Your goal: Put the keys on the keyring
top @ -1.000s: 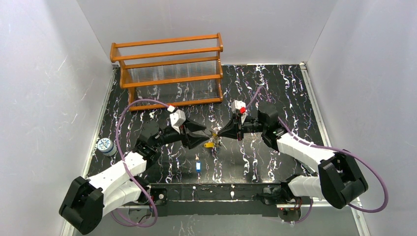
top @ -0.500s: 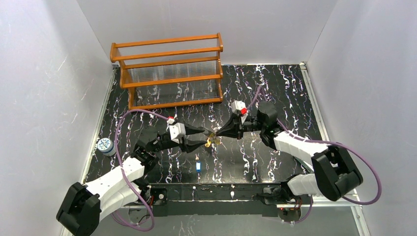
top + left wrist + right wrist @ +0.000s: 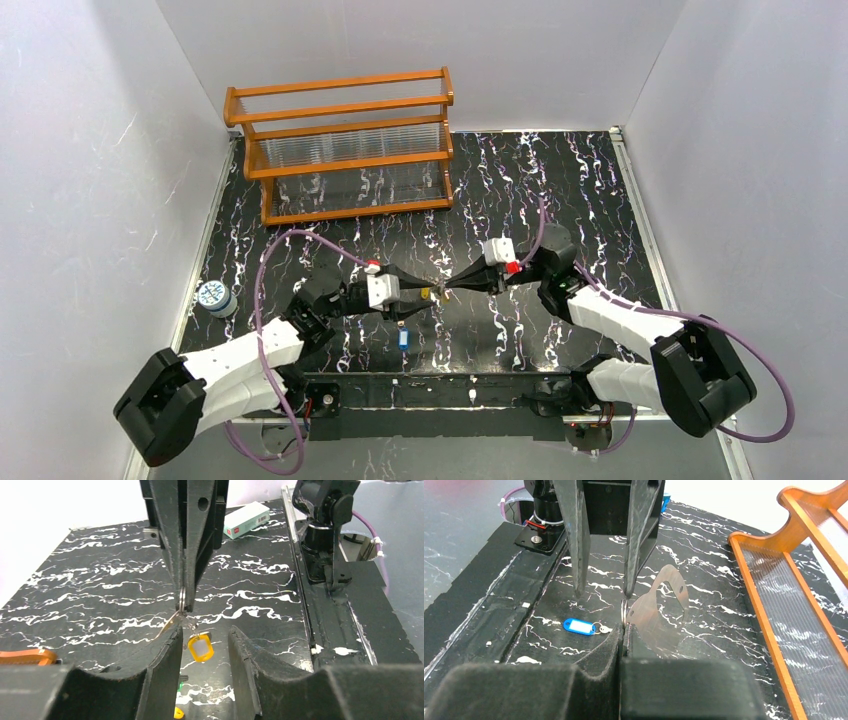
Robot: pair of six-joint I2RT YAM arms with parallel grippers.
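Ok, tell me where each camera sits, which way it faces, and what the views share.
Top external: above and behind the bases, looking down on the table; both arms show, left gripper and right gripper tips close together.
Left wrist: faces along its own open fingers at the right gripper, shut on the keyring.
Right wrist: faces along its own shut fingers at the left gripper.
Shared: both wrist views show the keyring.

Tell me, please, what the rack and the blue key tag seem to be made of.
The rack: likely varnished wood, given its glossy orange-brown rails; the ribbed clear panels look like plastic or glass. The blue key tag: seemingly smooth plastic, evenly coloured, with a white label insert.
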